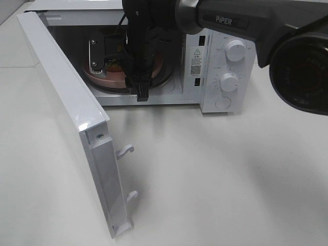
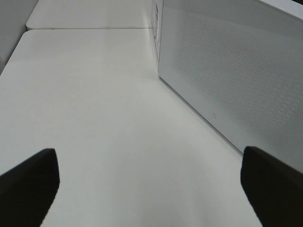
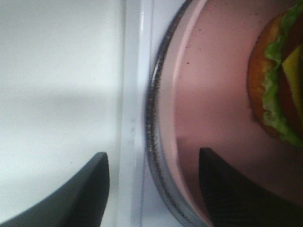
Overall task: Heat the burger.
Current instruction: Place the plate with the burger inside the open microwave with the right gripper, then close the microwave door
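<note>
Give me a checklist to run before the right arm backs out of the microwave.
1. Burger on the pink plate, inside the microwave: ok.
2. Plate seated on the glass turntable: ok.
3. Right gripper not clamping the plate: jaws apart, astride the rim, no pinch visible: ok.
4. Door swung wide for the exit path: ok.
5. Doorway clear for closing: not ok, the right arm reaches through it.
6. Left gripper free: open, empty, over the table: ok.
</note>
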Motion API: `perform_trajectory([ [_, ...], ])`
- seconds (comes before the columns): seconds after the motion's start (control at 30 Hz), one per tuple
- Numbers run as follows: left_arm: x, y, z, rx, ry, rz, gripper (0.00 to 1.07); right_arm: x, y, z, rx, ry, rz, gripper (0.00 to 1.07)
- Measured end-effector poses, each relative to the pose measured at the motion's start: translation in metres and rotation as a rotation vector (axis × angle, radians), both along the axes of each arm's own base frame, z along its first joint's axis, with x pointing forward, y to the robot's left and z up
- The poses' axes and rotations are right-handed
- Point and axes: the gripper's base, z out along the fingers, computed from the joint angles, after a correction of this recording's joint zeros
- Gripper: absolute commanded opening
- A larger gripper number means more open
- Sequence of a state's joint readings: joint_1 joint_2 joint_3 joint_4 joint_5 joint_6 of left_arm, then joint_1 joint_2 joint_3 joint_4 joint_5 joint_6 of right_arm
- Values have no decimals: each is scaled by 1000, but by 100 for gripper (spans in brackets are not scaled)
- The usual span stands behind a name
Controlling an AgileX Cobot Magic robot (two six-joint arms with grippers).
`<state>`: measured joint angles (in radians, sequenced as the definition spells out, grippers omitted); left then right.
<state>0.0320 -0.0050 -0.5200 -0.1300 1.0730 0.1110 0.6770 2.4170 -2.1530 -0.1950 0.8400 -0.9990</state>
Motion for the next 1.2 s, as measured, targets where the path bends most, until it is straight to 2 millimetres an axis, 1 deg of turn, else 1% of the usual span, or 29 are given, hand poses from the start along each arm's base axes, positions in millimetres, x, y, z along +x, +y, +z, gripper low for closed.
perform_trajectory([
  [0.07,0,0,0,0,0,0,95,-7,-5,-5,-13,28,1,59],
  [0.17,0,0,0,0,0,0,95,-10,-7,-7,-19,36,3,59],
  [0.4,0,0,0,0,0,0,95,-17,-13,-3,2,30,-14,59],
  [0.47,0,0,0,0,0,0,95,-21,-16,1,12,29,-23,60],
  [0.57,0,0,0,0,0,0,95,-22,-17,1,13,32,-27,60],
  [0.7,0,0,0,0,0,0,95,-30,-23,1,9,46,-36,62],
  [0.73,0,0,0,0,0,0,95,-34,-27,5,15,42,-35,63],
  [0.9,0,0,0,0,0,0,95,-42,-33,11,22,38,-34,65],
  [0.93,0,0,0,0,0,0,95,-49,-38,10,15,53,-42,65],
  [0.97,0,0,0,0,0,0,95,-49,-38,10,15,53,-42,65],
  [1.0,0,0,0,0,0,0,95,-55,-43,12,12,60,-46,65],
  [1.1,0,0,0,0,0,0,95,-58,-45,13,13,60,-46,65],
  [1.17,0,0,0,0,0,0,95,-71,-55,20,19,60,-48,65],
  [1.2,0,0,0,0,0,0,95,-71,-55,20,19,60,-48,65],
])
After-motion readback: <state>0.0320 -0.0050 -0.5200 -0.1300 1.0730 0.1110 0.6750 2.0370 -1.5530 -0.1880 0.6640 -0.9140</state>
